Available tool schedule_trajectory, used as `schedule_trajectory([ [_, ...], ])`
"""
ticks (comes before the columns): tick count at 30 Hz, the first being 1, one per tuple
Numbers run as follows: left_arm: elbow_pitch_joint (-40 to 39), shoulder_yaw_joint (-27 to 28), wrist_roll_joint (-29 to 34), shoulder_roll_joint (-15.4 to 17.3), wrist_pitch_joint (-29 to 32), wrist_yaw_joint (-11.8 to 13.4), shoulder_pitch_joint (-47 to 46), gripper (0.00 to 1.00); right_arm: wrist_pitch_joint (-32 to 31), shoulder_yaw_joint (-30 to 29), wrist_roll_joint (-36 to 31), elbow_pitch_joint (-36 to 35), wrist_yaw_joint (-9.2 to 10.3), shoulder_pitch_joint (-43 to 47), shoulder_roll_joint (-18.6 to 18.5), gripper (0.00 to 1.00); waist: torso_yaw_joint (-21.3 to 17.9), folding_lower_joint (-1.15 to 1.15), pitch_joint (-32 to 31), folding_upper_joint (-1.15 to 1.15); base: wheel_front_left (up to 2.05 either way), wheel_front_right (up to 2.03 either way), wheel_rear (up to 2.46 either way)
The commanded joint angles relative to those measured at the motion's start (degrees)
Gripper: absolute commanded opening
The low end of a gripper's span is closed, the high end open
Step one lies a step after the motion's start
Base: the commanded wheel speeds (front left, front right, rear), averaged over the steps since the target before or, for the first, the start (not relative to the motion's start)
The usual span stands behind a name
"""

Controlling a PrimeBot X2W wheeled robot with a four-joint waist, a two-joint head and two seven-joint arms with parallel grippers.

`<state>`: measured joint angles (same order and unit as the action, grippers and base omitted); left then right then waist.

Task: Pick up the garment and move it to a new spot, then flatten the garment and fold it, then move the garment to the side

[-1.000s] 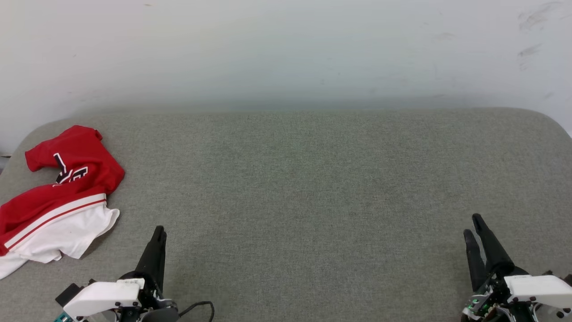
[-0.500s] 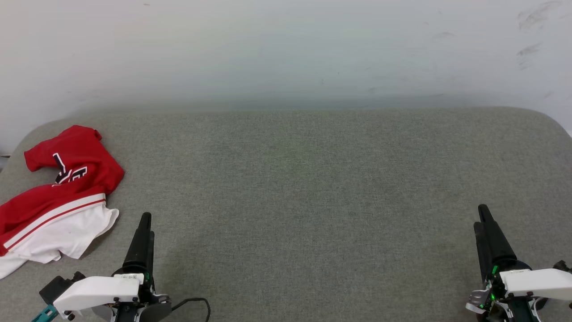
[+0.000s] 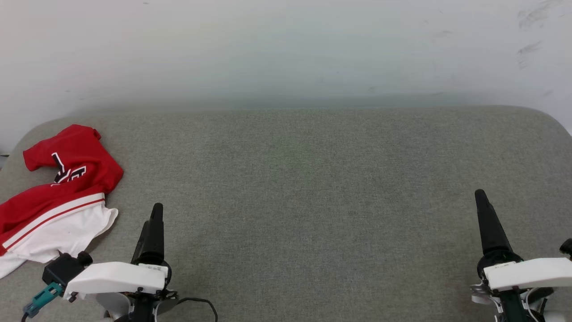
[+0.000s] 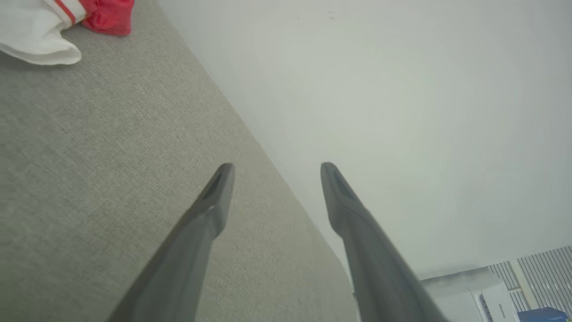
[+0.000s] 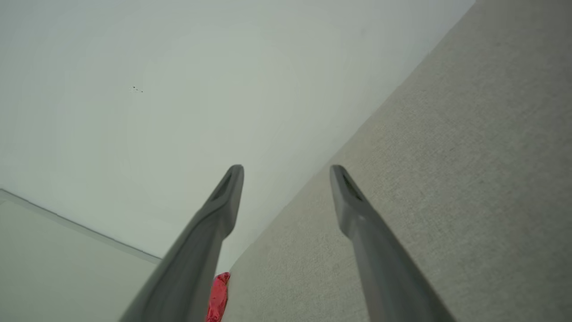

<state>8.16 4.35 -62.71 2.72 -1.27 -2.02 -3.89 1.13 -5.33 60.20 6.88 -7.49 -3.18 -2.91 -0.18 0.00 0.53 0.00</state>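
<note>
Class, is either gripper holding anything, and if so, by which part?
Nothing is held. The left gripper and the right gripper are both open and empty; the garment lies crumpled on the grey surface, apart from both.

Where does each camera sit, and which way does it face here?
Head view: on the head, facing forward and down at the grey cushion and wall; left gripper and right gripper at the bottom.
Left wrist view: on the left wrist, looking along its open fingers at cushion and wall.
Right wrist view: on the right wrist, looking along its open fingers at cushion and wall.
All three views catch the garment.
</note>
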Motion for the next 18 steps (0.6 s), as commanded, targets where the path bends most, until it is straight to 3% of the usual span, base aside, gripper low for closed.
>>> schedule_trajectory([
  [1,-1.24,-0.18,2.02,0.13,-0.46,0.33,-0.65,1.0,0.56,0.25,-2.22,-1.49,-0.01,-0.26,-0.03,1.0,-0.01,0.0,0.01,0.0,0.0,0.0,0.0],
  [18,-1.73,-3.25,20.46,0.67,-3.84,4.48,0.51,1.0,3.98,1.8,-21.88,-1.97,-0.01,1.25,-0.02,1.0,-0.05,0.0,-0.05,0.0,0.0,0.0,0.0],
])
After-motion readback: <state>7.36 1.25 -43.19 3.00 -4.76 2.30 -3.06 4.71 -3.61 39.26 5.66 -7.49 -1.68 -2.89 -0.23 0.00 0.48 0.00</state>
